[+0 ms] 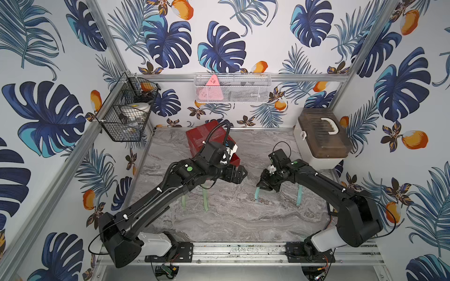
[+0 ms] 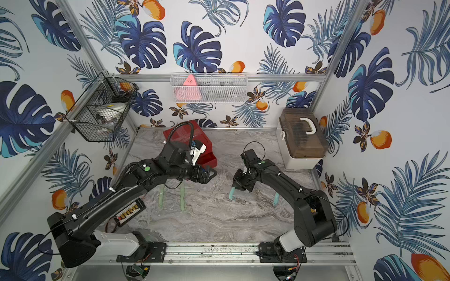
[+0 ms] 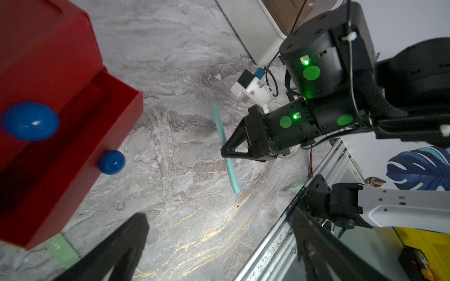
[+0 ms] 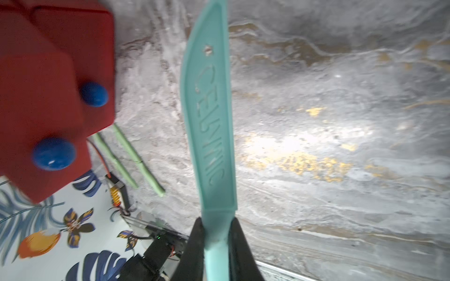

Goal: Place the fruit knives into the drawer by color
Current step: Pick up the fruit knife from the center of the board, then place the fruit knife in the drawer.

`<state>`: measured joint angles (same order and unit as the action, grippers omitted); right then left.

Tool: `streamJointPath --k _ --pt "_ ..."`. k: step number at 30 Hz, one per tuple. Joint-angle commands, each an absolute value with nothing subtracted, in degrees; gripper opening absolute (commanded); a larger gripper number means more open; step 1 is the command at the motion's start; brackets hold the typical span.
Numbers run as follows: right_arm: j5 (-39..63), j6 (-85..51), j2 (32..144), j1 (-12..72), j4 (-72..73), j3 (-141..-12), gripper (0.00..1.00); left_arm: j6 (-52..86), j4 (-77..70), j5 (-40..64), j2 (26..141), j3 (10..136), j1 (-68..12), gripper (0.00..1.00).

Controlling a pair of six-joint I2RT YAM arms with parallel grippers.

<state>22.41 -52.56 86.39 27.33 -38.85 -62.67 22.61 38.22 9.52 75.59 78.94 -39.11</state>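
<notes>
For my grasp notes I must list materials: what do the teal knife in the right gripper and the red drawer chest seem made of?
Teal knife: looks like matte moulded plastic, even in colour; its moulded letters seem to read CERAMIC, so this stays open.
Red drawer chest: probably glossy hard plastic; its smooth walls carry soft reflections, and its round blue knobs show bright highlights.

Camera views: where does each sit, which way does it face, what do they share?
Top views: overhead, looking down on the table; left arm, right arm, open left gripper and right gripper show.
Left wrist: on the left arm, facing the red chest and the right arm; own fingers show.
Right wrist: on the right arm, looking along the teal knife it grips; own fingers show.
Shared: every view shows the red chest and teal knife.
</notes>
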Motion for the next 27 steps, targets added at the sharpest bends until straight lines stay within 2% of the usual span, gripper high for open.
streamJointPath --k 1,9,15,27 --pt "25.06 -59.15 86.14 29.68 -34.62 -66.87 0.00 19.83 42.50 4.71 75.84 82.08 -38.12 0.99" --pt "23.82 -69.21 91.90 36.46 -24.58 -77.67 0.00 17.67 46.55 -1.73 77.67 89.00 -35.91 0.99" --pt "24.67 -72.01 98.78 37.43 -17.35 -84.02 0.00 17.16 46.79 0.04 78.73 90.37 -33.10 0.99" --pt "25.71 -77.95 104.99 37.44 -9.66 -84.35 0.00 17.92 45.55 1.97 76.60 85.70 -30.67 0.99"
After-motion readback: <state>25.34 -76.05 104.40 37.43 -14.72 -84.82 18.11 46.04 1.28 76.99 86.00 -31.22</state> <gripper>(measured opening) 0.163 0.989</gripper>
